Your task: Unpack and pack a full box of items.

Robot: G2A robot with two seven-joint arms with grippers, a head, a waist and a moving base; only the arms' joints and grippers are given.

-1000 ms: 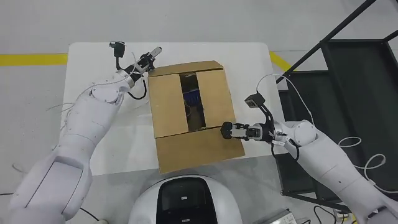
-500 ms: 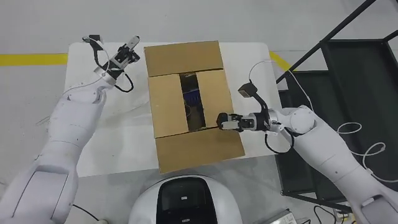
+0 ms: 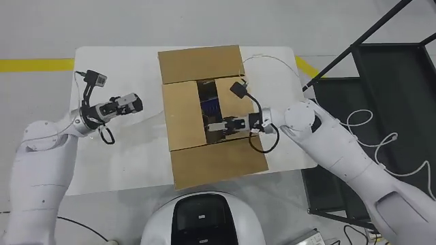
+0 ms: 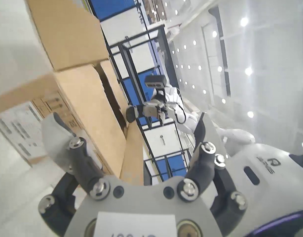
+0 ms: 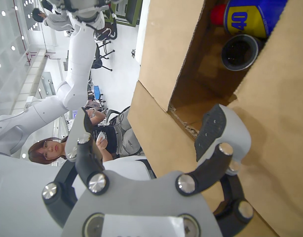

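Observation:
The cardboard box (image 3: 182, 114) stands mid-table, its far and near flaps folded outward and its two side flaps lying almost shut, with a dark gap between them. My right gripper (image 3: 214, 126) hovers open over the near end of that gap; in the right wrist view (image 5: 149, 124) one finger rests by the edge of a side flap. Down in the box lie a blue and yellow spray can (image 5: 255, 18) and a dark round container (image 5: 240, 52). My left gripper (image 3: 135, 101) is open and empty above the table, left of the box, pointing at the box side (image 4: 87, 94).
The white table (image 3: 122, 150) has bare room left of the box. A black metal rack (image 3: 381, 109) stands close to the table's right side. A yellow line (image 3: 34, 64) runs along the floor behind the table.
The far flap has been folded outward. My left gripper left it and drew back to the left. My right gripper moved from the box's near right corner in over the gap.

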